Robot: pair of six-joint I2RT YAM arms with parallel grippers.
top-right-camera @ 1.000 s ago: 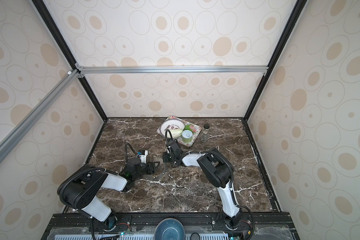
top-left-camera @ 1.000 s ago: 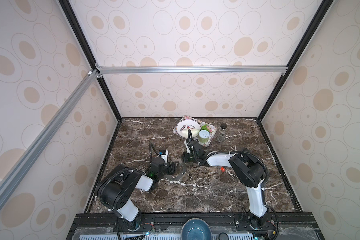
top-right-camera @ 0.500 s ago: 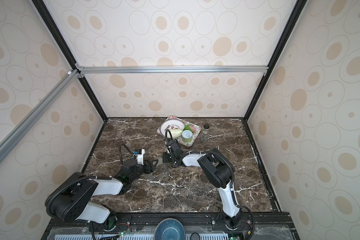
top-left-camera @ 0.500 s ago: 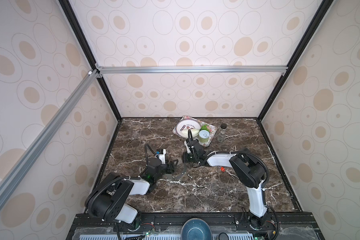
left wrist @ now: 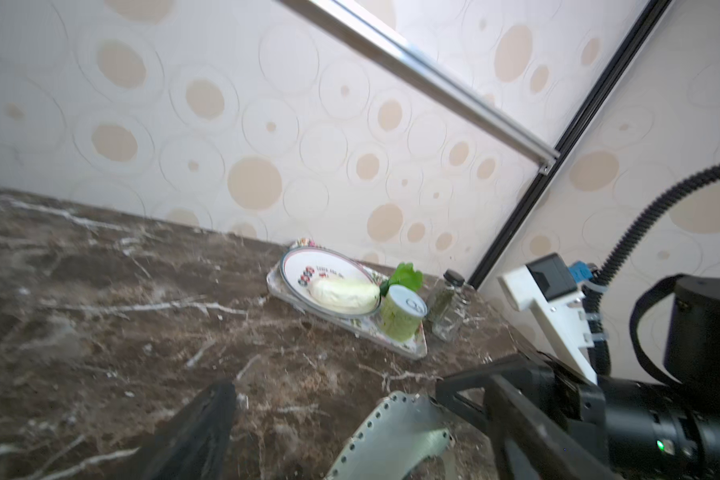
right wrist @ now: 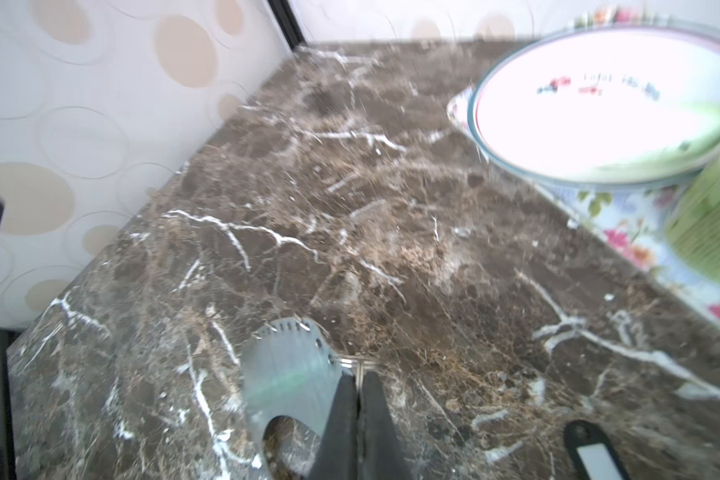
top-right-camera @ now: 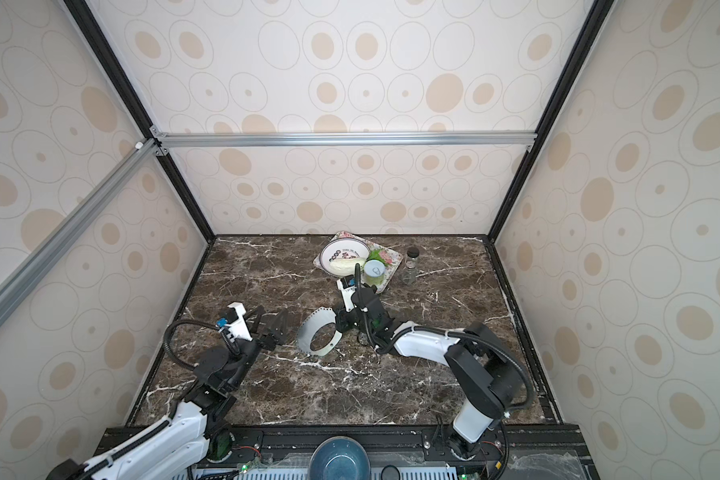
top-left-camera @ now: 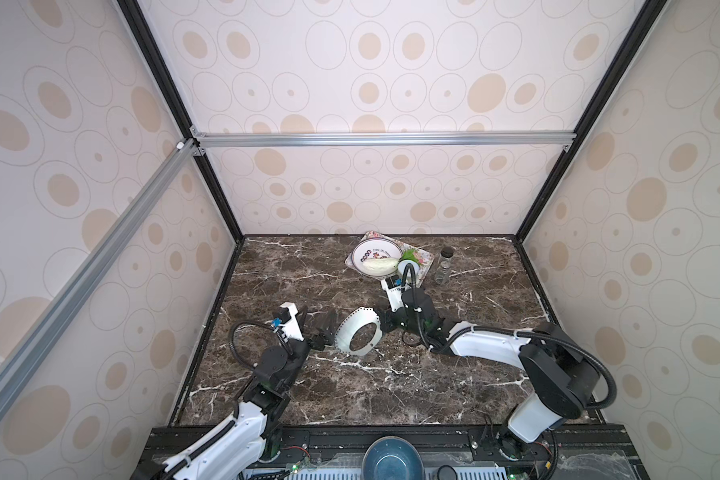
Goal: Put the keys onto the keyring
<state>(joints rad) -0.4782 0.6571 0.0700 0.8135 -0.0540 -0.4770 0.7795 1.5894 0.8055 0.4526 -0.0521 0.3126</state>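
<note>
The keyring (top-left-camera: 344, 332), a flat grey oval with small holes along its rim, stands tilted over the marble in both top views (top-right-camera: 308, 332). My right gripper (top-left-camera: 385, 323) is shut on its right edge. In the right wrist view the shut fingertips (right wrist: 341, 399) pinch the ring (right wrist: 287, 374) at its rim. My left gripper (top-left-camera: 317, 322) is open just left of the ring and holds nothing. In the left wrist view the ring (left wrist: 391, 436) lies between its wide jaws. One of the keys, with a black tag and white label (right wrist: 591, 451), lies on the table beside my right gripper.
At the back stands a floral tray (top-left-camera: 425, 259) with a white plate (top-left-camera: 373, 251) holding a pale vegetable, and a green can (top-right-camera: 375, 272). A glass spice jar (top-left-camera: 443, 268) stands right of it. A blue bowl (top-left-camera: 391, 461) sits below the front edge.
My left gripper has opened and come off the keyring, and its arm has shifted. My right gripper has closed on the ring, which now stands more upright.
</note>
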